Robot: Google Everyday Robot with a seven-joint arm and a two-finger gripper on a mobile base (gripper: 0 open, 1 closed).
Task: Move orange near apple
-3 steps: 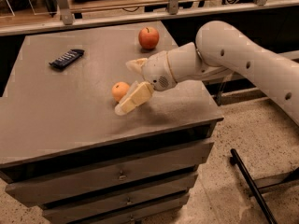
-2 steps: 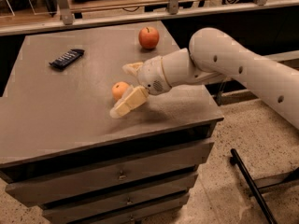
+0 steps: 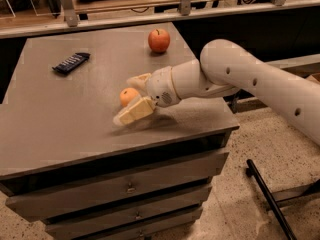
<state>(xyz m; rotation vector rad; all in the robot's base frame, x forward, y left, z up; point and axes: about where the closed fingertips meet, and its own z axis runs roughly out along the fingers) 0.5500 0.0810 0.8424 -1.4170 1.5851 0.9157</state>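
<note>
The orange [image 3: 128, 96] lies on the grey cabinet top [image 3: 65, 119], near the middle. The red-orange apple [image 3: 159, 40] stands apart from it at the far edge, up and to the right. My gripper [image 3: 125, 100] reaches in from the right at table height and is open. One cream finger [image 3: 134, 111] lies along the near side of the orange and the other finger [image 3: 139, 79] on its far side, so the orange sits between them. The white arm [image 3: 250, 79] stretches off to the right.
A dark flat packet [image 3: 71, 62] lies at the far left of the top. A metal rail and shelf [image 3: 180, 9] run behind the cabinet. Drawers [image 3: 130, 186] face front. A black pole [image 3: 267, 196] lies on the floor at the right.
My gripper has slid a little further left, so its fingers reach further past the orange. The orange and the apple have not moved.
</note>
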